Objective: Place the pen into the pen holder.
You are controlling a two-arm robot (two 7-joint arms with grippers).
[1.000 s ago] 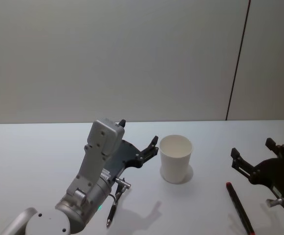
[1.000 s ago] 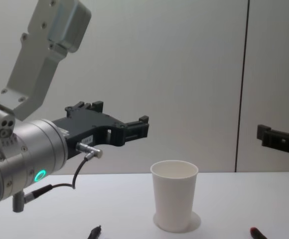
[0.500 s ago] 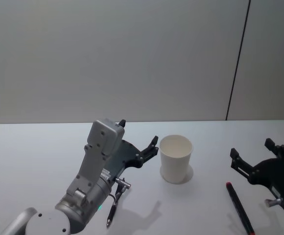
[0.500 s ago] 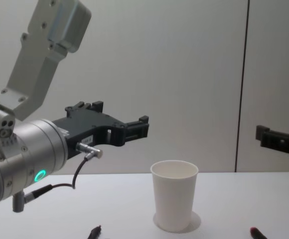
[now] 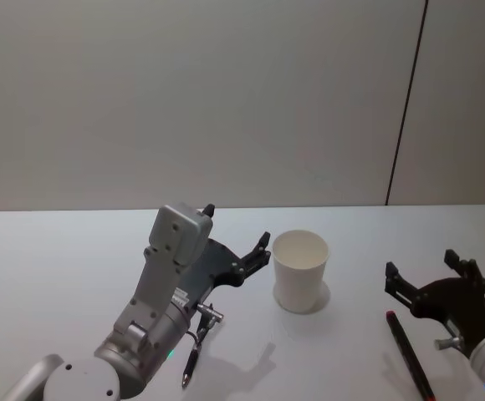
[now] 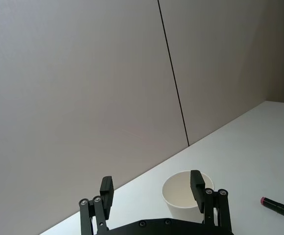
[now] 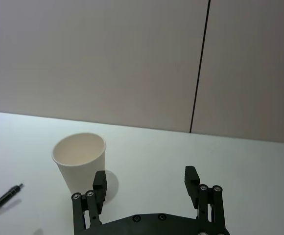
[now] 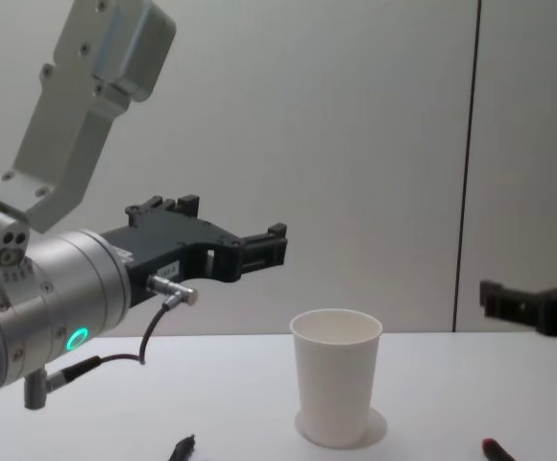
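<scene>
The pen holder, a white paper cup (image 5: pixel 299 269) (image 8: pixel 336 389) (image 6: pixel 180 195) (image 7: pixel 80 161), stands upright mid-table. A dark pen (image 5: pixel 191 361) (image 7: pixel 3 198) (image 8: pixel 183 447) lies on the table below my left arm. A red-capped pen (image 5: pixel 409 351) (image 6: pixel 280 208) (image 8: pixel 494 448) lies to the cup's right. My left gripper (image 5: pixel 237 227) (image 6: pixel 152 182) (image 8: pixel 229 219) hovers open and empty, left of the cup and above its rim. My right gripper (image 5: pixel 421 264) (image 7: pixel 145 176) (image 8: pixel 536 293) is open and empty, just beyond the red-capped pen's far end, right of the cup.
The white table (image 5: pixel 67 267) runs back to a plain grey wall with a dark vertical seam (image 5: pixel 405 109). My left arm's grey wrist and cable (image 5: pixel 171 284) stand over the dark pen.
My right gripper has dropped lower and shifted slightly left, toward the red-capped pen. The left arm, the cup and both pens have not moved.
</scene>
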